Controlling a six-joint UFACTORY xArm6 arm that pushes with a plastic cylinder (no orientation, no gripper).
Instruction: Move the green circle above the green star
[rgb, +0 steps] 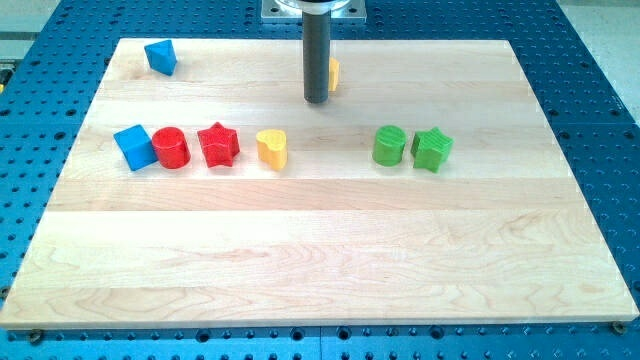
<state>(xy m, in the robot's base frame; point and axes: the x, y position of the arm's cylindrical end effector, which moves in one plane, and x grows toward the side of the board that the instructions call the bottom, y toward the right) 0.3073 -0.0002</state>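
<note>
The green circle (389, 146) stands on the wooden board right of centre, touching or almost touching the green star (432, 149) on its right. My tip (317, 100) is near the view's top centre, up and to the left of the green circle and well apart from it. A yellow block (333, 74) sits just behind the rod on its right, mostly hidden.
A row lies at the left: a blue cube (134, 147), a red cylinder (171, 147), a red star (218, 145) and a yellow heart (272, 148). A blue triangular block (160, 56) sits at the top left. The board (320, 260) rests on a blue perforated table.
</note>
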